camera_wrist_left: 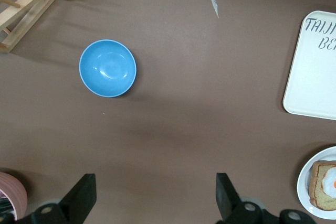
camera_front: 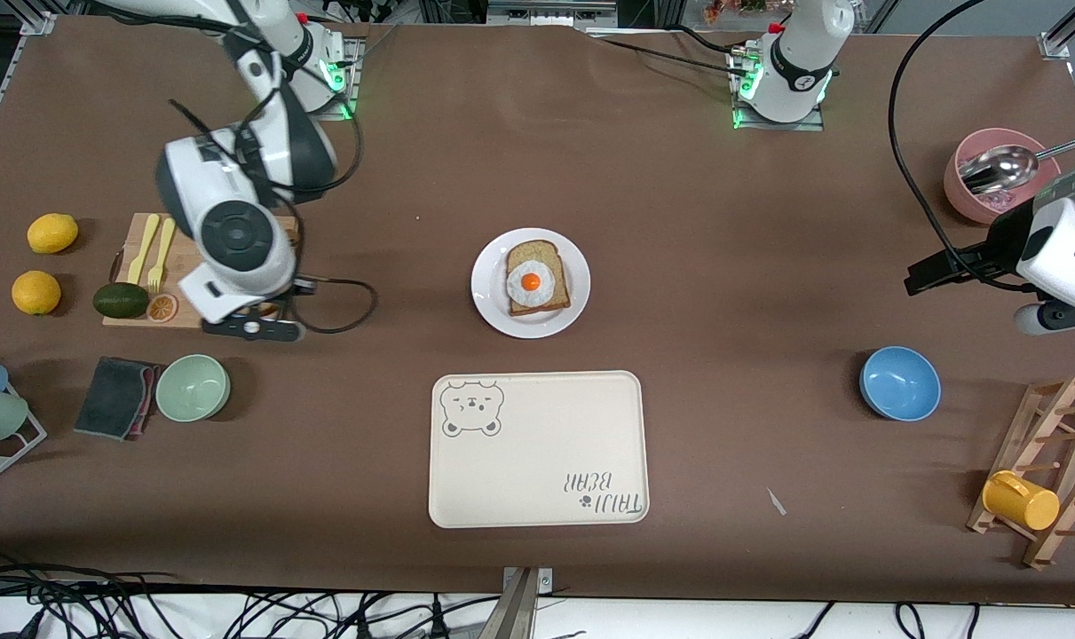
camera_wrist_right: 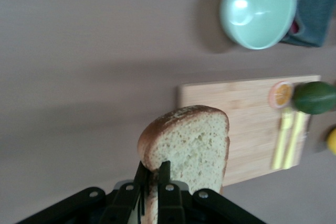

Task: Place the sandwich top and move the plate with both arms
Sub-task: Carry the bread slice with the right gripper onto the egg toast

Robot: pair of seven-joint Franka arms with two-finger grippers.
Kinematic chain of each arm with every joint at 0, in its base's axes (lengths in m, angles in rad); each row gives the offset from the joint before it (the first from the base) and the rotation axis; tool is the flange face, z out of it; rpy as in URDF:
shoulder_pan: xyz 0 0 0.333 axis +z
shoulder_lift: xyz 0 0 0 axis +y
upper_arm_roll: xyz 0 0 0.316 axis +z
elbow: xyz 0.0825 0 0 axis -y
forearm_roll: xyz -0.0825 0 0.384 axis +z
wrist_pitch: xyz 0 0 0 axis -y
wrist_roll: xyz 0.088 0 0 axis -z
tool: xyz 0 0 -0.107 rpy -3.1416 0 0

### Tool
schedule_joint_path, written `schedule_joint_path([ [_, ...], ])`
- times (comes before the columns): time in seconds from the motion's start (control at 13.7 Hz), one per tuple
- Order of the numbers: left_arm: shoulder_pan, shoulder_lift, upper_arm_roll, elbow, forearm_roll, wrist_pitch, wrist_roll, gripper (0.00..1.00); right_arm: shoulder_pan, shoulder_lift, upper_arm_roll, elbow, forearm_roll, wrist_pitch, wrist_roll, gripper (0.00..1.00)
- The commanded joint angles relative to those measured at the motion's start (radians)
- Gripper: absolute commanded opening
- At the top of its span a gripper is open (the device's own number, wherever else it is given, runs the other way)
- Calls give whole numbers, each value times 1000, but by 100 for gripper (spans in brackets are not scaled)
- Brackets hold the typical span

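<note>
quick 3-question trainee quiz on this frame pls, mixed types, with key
1. True or false: the right gripper is shut on the sandwich top.
2. What lies on the bread slice on the plate? A) fried egg B) avocado C) lemon
3. Fill in: the open left gripper waits above bare table, with the ____ bowl in its wrist view.

Key: 1 true; 2 A, the fried egg; 3 blue.
</note>
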Motion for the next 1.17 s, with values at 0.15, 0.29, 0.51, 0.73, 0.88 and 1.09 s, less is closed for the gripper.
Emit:
schedule_joint_path([
  [0.15, -4, 10, 0, -2, -17, -16, -7, 100, 185, 190, -4, 219, 86, -46, 196, 0],
  [0.29, -4, 10, 2, -2, -16, -15, -7, 100, 262, 250, -4, 286, 137, -43, 273, 0],
  [0.51, -4, 10, 0, -3, -16, -16, -7, 100, 342, 309, -4, 375, 163, 6, 397, 0],
  [0.73, -4, 12, 0, -9, -16, -16, -7, 100, 403, 330, -4, 377, 193, 75, 440, 0],
  [0.88, -7, 12, 0, -11, -16, -16, -7, 100, 431, 359, -4, 380, 215, 199, 458, 0],
  [1.09, -9, 12, -1, -11, -16, -16, -7, 100, 437, 396, -4, 380, 229, 314, 465, 0],
])
